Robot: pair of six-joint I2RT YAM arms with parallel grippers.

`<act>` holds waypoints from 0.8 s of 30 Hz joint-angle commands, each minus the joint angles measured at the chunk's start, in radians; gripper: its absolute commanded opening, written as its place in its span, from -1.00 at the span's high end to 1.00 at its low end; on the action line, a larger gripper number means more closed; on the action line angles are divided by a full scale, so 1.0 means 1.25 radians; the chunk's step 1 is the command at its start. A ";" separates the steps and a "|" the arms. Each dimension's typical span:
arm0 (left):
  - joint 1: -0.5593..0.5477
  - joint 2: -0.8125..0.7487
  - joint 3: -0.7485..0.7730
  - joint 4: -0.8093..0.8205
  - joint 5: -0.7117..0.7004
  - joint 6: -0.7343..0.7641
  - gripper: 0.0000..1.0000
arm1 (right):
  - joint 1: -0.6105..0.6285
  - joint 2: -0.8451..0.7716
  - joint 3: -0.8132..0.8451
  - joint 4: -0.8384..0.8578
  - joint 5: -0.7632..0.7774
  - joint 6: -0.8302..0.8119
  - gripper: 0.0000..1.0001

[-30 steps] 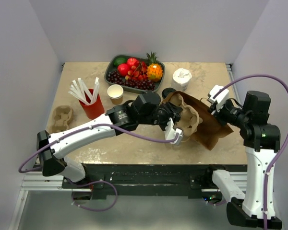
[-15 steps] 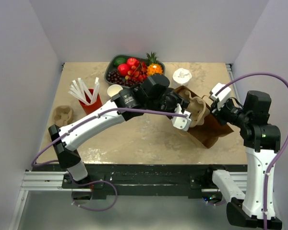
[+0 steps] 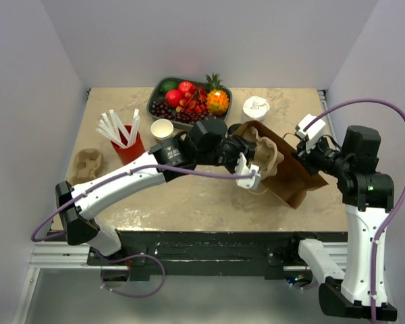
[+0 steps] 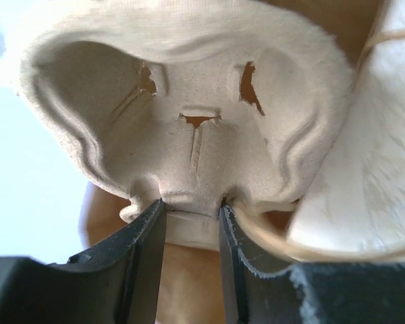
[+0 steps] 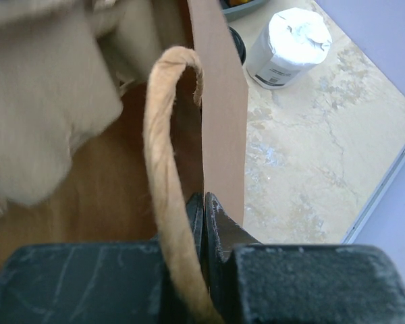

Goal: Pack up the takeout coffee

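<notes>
A: Back row?
B: Fruit tray [image 3: 189,101] back centre, white tub [image 3: 255,108] right of it, loose black lid between them, just behind the bag [image 3: 291,183].
A: Left side?
B: Straw cup [image 3: 129,152], open cup [image 3: 162,128] to its right, spare carrier [image 3: 86,164] near the desk [image 3: 189,199] edge.
A: Bag?
B: Right of centre. Carrier [image 3: 264,154] at its mouth, in the left jaws; right jaws on its rim.

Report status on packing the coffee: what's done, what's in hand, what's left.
Done: the paper bag lies open, and the right gripper is pinching its rim. In hand: the left gripper is clamped on a molded pulp cup carrier, holding it at the bag's mouth. Left: the takeout coffee sits outside, right of the straw cup, with its black lid lying loose behind the bag. It has yet to go into the carrier or the bag.
</notes>
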 commanded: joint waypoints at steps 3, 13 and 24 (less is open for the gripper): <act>0.045 0.068 0.234 -0.127 0.134 -0.111 1.00 | 0.002 -0.001 0.029 -0.038 -0.025 -0.067 1.00; 0.033 0.129 0.289 -0.156 0.187 -0.083 1.00 | 0.002 0.002 0.014 -0.015 -0.036 -0.028 1.00; -0.071 0.213 0.368 -0.343 0.012 0.112 1.00 | 0.002 0.051 0.108 0.015 -0.051 0.028 1.00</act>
